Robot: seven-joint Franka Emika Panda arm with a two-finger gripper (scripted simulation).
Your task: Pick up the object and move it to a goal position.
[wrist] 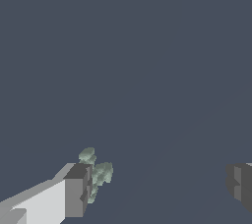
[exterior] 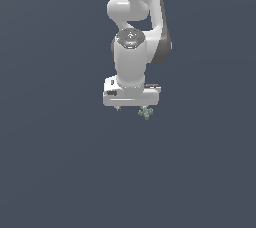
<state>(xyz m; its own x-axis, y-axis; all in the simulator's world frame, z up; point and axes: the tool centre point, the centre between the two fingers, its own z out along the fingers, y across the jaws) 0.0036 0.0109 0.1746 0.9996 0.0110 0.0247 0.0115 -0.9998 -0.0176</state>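
The object (exterior: 145, 113) is a tiny lumpy grey-green cluster just under the white hand, at the end toward the exterior view's right. My gripper (exterior: 131, 108) points straight down over the flat grey floor. In the wrist view the gripper (wrist: 158, 187) is open wide, and the object (wrist: 96, 174) sits right against the inner side of one grey fingertip (wrist: 78, 191). The other fingertip (wrist: 238, 183) is far from it. Nothing is gripped. I cannot tell whether the near finger touches the object.
The white arm (exterior: 135, 17) rises behind the hand toward the top of the exterior view. All around lies plain dark grey floor (exterior: 60, 162) with no other objects showing.
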